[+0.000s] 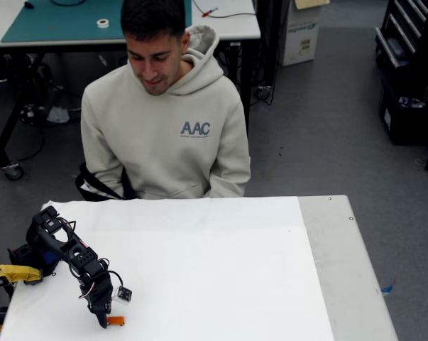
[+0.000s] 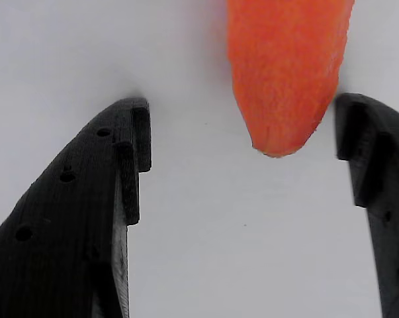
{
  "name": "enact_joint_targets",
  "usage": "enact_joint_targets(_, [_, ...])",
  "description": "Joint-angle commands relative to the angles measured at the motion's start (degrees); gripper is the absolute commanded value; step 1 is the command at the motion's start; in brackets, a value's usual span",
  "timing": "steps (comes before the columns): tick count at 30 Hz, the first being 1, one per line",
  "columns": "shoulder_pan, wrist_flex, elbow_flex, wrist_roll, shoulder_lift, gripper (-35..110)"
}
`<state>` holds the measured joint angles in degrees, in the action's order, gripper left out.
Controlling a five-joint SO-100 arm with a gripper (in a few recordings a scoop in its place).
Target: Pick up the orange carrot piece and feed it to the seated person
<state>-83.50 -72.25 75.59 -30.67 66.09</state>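
Carrot [image 2: 286,73] fills the top of my wrist view, a bright orange piece with its rounded end pointing down between the tips of my tool [image 2: 242,132]. My tool stands wide apart: the left finger [image 2: 120,159] is well clear of the carrot, while the right finger [image 2: 364,152] sits just beside it, and I cannot tell whether they touch. Nothing is gripped.

From the fixed view, my tool [image 1: 102,321] points down at the near left corner of the bench [image 1: 221,270], its tip at the white surface. The carrot [image 1: 116,320] lies there on the bench as a small orange stub just to the right of the tip.

Across the bench sits the person [image 1: 164,121] in a light beige hoodie with blue letters on the chest, head bowed toward the bench, well apart from the carrot.
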Motion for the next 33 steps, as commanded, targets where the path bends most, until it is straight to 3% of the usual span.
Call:
enact_joint_targets(1, [-1.1, -0.1, -0.9, -0.8, 2.9, 17])
enact_joint_targets(12, [-1.1, 12.1, 0.4, -0.8, 2.8, 16])
enact_joint_targets(28, [-1.1, 11.4, 11.7, -0.8, 3.7, 16])
enact_joint_targets(33, [-1.1, 11.4, 11.3, -0.8, 3.1, 3])
